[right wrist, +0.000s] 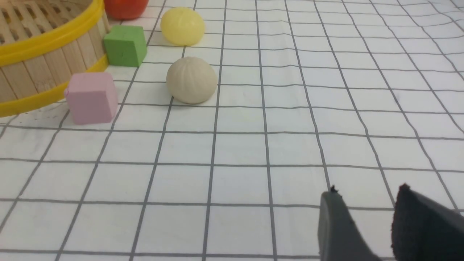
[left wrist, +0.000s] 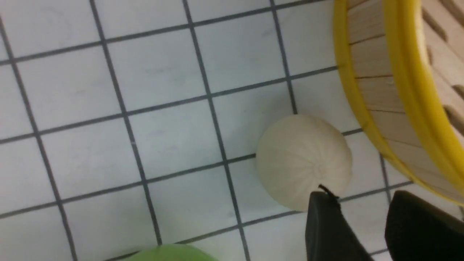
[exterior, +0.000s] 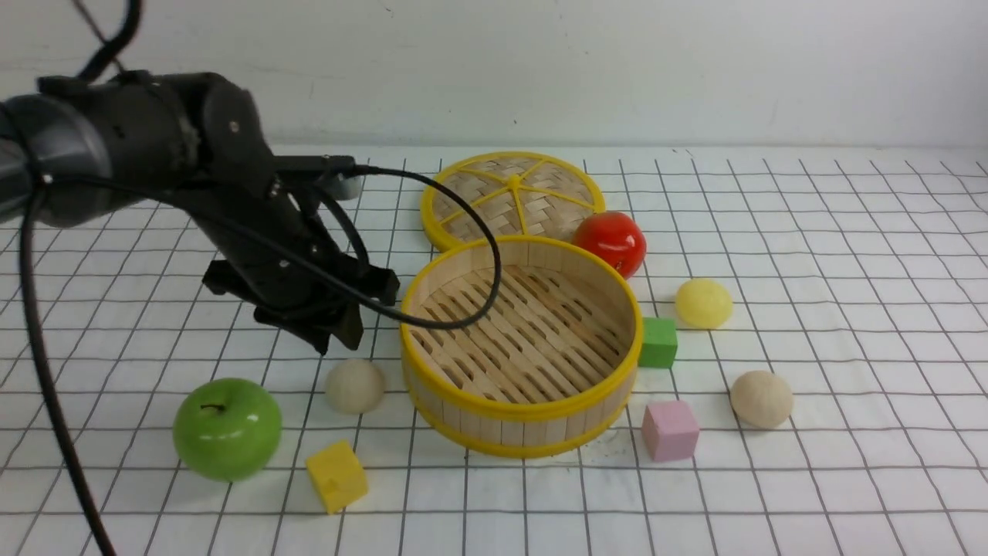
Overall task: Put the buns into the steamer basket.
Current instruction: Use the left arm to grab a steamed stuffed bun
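The left hand, open and empty, hangs close above the near beige bun, which sits on the worktop just left of the empty steamer basket; best to centre over the dome, drop straight, close gently, then lift clear of the yellow rim. The right hand is open too, holding nothing. Three buns: that one, a far beige bun and a yellow bun right of the basket; one lid, one tomato, one green apple, three cubes: yellow cube, green cube, pink cube
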Motion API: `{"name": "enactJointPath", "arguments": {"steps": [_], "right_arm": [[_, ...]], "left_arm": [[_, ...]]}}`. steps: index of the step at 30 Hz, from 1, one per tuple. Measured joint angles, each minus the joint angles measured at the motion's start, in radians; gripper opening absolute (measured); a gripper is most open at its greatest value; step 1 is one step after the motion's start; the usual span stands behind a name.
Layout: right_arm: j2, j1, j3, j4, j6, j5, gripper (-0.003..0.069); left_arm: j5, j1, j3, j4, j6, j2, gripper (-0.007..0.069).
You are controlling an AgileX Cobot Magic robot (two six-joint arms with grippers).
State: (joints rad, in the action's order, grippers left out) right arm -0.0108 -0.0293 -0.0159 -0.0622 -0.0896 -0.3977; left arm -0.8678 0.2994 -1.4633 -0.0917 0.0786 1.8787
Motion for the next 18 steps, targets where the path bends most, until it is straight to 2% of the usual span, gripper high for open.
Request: {"name": "enactJointPath", "arguments": {"steps": [5,14,18], "right_arm": [[0.0,0.0,0.0,0.0,0.0,0.0,0.0239],[0.0,0.0,0.0,0.0,0.0,0.0,0.0239],[0.0,0.0,0.0,0.0,0.0,0.0,0.0239]], "left_arm": [[0.03,0.017,-0.003,0.046,0.09,0.076,0.0238],[0.085,0.017,-0.012,0.044,0.099,0.142,0.0232],[0.075,0.017,-0.011,0.039,0.099,0.142,0.0181]]}}
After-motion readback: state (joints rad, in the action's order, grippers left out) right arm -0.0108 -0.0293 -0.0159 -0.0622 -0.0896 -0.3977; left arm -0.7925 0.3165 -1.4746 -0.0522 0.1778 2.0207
